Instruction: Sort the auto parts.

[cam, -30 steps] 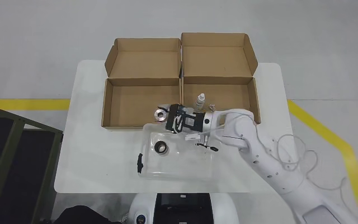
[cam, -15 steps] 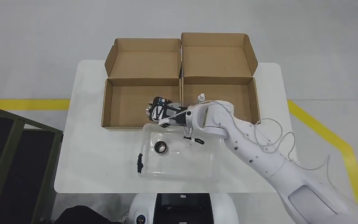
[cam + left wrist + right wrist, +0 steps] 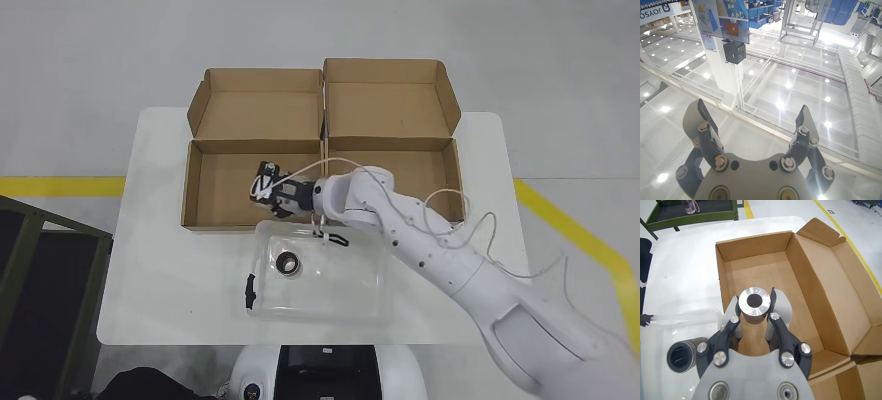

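**Right gripper has the metal sleeve over the left box; left gripper idle**

On my right wrist feed, the right gripper (image 3: pixel 754 302) is clamped on a short silver metal sleeve (image 3: pixel 754 311). One finger presses each side of its round wall, and its bored end face is turned toward the camera. The sleeve sits right at the fingertips and stands out a little past them.

Beyond and beneath the fingers I see the bare floor of the left cardboard box (image 3: pixel 761 273). The sleeve is held above that floor and does not touch it. The box's open lid flap lies past the fingers on the far side. From the top view, the right gripper (image 3: pixel 268 186) and its load are inside the outline of the left cardboard box (image 3: pixel 225 195), near its middle.

Behind the fingers, back beside the gripper's palm, a dark linear bearing (image 3: pixel 682 357) stands on its end in the clear plastic tray (image 3: pixel 677 316). From above, the bearing (image 3: pixel 290 264) stands in the tray (image 3: pixel 330 295) well apart from the fingertips. The tray stands on the white table (image 3: pixel 160 260) just in front of both boxes.

The left gripper (image 3: pixel 751 113) is pointed up at the ceiling. Its toothed fingers are spread wide with nothing between them.
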